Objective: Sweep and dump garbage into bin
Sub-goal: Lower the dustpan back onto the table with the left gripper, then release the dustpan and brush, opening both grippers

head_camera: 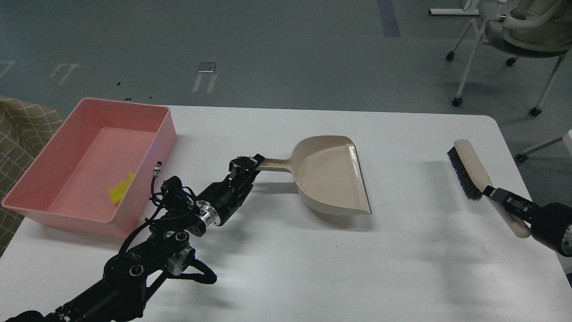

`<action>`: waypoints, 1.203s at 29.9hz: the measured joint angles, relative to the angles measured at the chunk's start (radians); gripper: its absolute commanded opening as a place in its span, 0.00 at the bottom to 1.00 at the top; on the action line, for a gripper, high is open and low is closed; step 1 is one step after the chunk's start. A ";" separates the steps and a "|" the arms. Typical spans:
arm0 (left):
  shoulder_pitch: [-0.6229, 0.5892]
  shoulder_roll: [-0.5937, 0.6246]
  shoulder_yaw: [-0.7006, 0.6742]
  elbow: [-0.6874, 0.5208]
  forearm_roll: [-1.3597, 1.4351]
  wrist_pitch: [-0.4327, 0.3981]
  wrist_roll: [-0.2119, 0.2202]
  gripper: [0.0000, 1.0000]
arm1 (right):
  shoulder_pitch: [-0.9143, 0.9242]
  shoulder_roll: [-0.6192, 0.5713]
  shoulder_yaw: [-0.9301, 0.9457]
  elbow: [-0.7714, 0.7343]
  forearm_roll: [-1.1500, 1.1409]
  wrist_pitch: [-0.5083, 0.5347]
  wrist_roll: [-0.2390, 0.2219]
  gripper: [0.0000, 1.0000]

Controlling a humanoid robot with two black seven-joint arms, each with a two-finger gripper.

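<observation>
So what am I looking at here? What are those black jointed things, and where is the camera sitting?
The camera sits in a robot's head, looking down at a white table. The black jointed things are its two arms, each ending in a two-finger gripper. The left gripper is closed on the handle of a beige dustpan, whose scoop looks empty. The right gripper holds a beige brush with black bristles by its handle. At the left stands a pink bin with a yellow piece of garbage lying inside. Behind the table are the floor and a wheeled chair.
</observation>
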 measured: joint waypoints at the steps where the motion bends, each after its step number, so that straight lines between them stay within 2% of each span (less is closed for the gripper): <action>1: 0.000 0.000 0.005 0.000 0.000 0.004 0.000 0.06 | 0.000 0.007 -0.001 -0.001 0.000 0.000 0.000 0.20; 2: 0.001 0.000 0.008 0.000 0.000 0.009 0.000 0.17 | 0.001 0.014 -0.002 -0.003 0.000 0.000 0.000 0.20; 3: 0.002 0.000 0.010 0.000 0.000 0.014 0.000 0.36 | 0.001 0.020 -0.003 -0.005 -0.001 0.000 0.000 0.20; 5: 0.002 0.001 0.011 0.000 0.000 0.022 0.000 0.44 | 0.001 0.029 -0.010 -0.007 -0.003 0.000 0.000 0.20; 9: -0.001 0.001 0.011 -0.008 -0.005 0.026 0.002 0.68 | 0.001 0.039 -0.024 -0.007 -0.009 0.000 -0.001 0.20; 12: -0.004 0.013 0.011 -0.014 -0.011 0.026 0.005 0.80 | 0.001 0.042 -0.026 -0.006 -0.009 0.000 -0.001 0.20; 16: -0.004 0.031 0.009 -0.017 -0.016 0.025 0.006 0.85 | 0.000 0.052 -0.028 -0.005 -0.010 0.000 -0.001 0.21; 20: -0.004 0.059 0.005 -0.023 -0.018 0.025 0.008 0.86 | -0.004 0.063 -0.029 -0.005 -0.010 0.000 -0.001 0.34; 24: -0.004 0.092 0.000 -0.041 -0.019 0.025 0.009 0.86 | -0.005 0.071 -0.030 -0.008 -0.011 -0.001 -0.001 0.39; 26: -0.004 0.103 0.000 -0.052 -0.019 0.025 0.009 0.86 | -0.006 0.072 -0.030 -0.009 -0.011 -0.001 -0.001 0.51; 30: -0.004 0.123 -0.003 -0.073 -0.019 0.026 0.009 0.86 | -0.006 0.074 -0.030 -0.009 -0.010 -0.002 -0.001 0.64; 36: -0.005 0.154 -0.010 -0.080 -0.022 0.027 0.012 0.86 | -0.001 0.074 -0.027 -0.003 -0.003 -0.003 -0.001 0.66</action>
